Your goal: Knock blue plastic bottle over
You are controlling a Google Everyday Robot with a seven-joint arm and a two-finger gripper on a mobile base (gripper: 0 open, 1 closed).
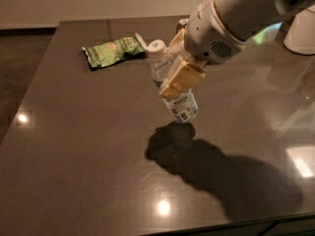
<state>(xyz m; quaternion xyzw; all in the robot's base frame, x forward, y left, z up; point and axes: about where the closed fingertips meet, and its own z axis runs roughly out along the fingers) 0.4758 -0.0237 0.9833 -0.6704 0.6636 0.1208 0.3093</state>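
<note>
At frame centre, the gripper (173, 65) has its jaws closed around the tilted blue plastic bottle (181, 107), cap leaning upper left. A green snack bag (113, 50) lies on the dark tabletop (74, 156) at upper left, near the cap.

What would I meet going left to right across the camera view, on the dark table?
Green snack bag → blue plastic bottle, tilted, with the gripper clamped around its middle → white arm reaching in from the upper right.
</note>
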